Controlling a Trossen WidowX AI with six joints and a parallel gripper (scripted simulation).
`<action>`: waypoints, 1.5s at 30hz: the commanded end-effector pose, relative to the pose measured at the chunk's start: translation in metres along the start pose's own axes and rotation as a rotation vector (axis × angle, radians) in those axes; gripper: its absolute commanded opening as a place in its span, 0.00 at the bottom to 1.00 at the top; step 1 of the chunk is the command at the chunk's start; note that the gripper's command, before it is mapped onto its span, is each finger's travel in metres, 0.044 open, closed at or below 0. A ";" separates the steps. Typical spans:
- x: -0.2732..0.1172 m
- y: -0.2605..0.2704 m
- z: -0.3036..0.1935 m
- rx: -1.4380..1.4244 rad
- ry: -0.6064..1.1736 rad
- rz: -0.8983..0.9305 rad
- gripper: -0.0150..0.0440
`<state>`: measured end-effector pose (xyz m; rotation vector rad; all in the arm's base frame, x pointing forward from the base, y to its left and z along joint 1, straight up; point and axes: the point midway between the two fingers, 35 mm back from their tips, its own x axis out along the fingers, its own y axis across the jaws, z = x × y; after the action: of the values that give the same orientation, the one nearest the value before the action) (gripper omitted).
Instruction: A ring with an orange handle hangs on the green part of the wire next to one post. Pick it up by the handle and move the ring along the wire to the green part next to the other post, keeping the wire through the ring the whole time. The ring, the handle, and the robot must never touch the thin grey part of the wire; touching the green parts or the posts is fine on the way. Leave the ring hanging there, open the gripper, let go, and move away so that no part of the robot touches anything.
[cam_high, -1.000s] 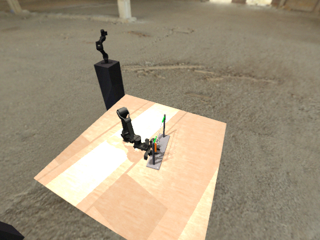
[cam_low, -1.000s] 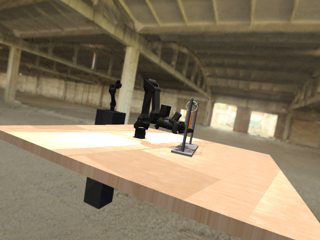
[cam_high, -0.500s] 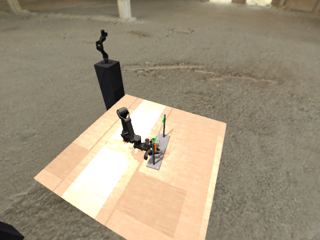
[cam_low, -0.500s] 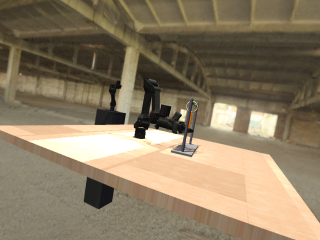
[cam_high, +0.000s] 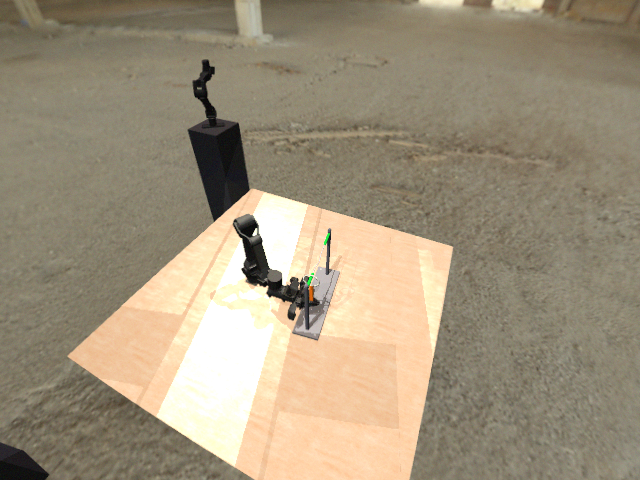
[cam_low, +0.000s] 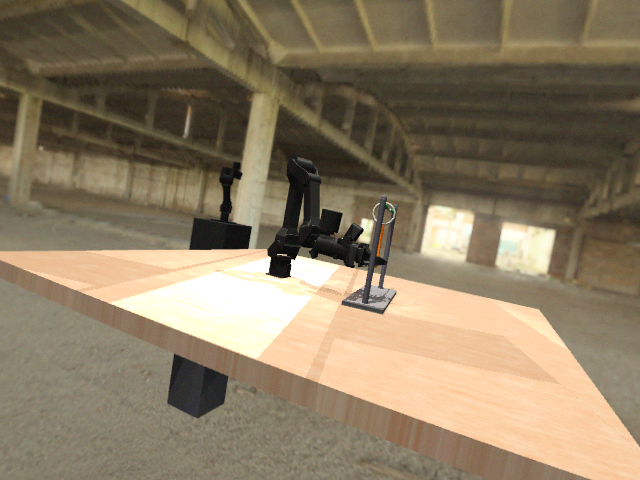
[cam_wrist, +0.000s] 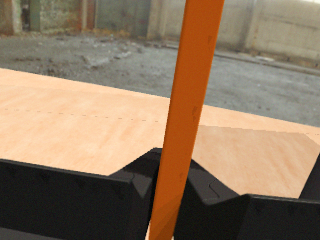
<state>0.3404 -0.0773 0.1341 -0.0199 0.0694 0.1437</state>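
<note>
The pale ring hangs around the green wire part beside the near post. Its orange handle points down, slightly tilted in the wrist view. My gripper is shut on the lower part of the handle, one finger on each side. The other green part is at the far post. The thin grey wire runs between the green parts. Exact contact of ring and wire is too small to tell.
Both posts stand on a grey base plate on the wooden table. The near post is close beside my gripper. A dark upright piece shows at the wrist view's right edge. Another arm stands on a black pedestal behind.
</note>
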 end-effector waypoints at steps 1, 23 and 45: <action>0.000 0.000 0.000 -0.001 0.000 0.000 0.00; -0.002 -0.002 0.021 -0.002 0.000 -0.001 0.00; -0.002 -0.002 0.021 -0.002 0.000 -0.001 0.00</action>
<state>0.3404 -0.0797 0.1540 -0.0177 0.0713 0.1381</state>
